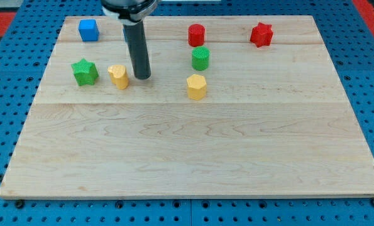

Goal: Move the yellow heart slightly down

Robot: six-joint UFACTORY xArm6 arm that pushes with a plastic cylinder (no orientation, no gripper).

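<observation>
The yellow heart [119, 76] lies on the wooden board [193, 144] toward the view's upper left. My tip [143, 77] rests on the board just to the right of the yellow heart, a small gap apart. A green star [85, 72] lies to the left of the heart. A yellow hexagon-like block [197, 86] lies to the right of my tip.
A blue cube [88, 29] sits near the board's top left. A red block [196, 34] and a green block [200, 58] stand right of centre at the top. A red star [261, 34] is at the top right. Blue pegboard surrounds the board.
</observation>
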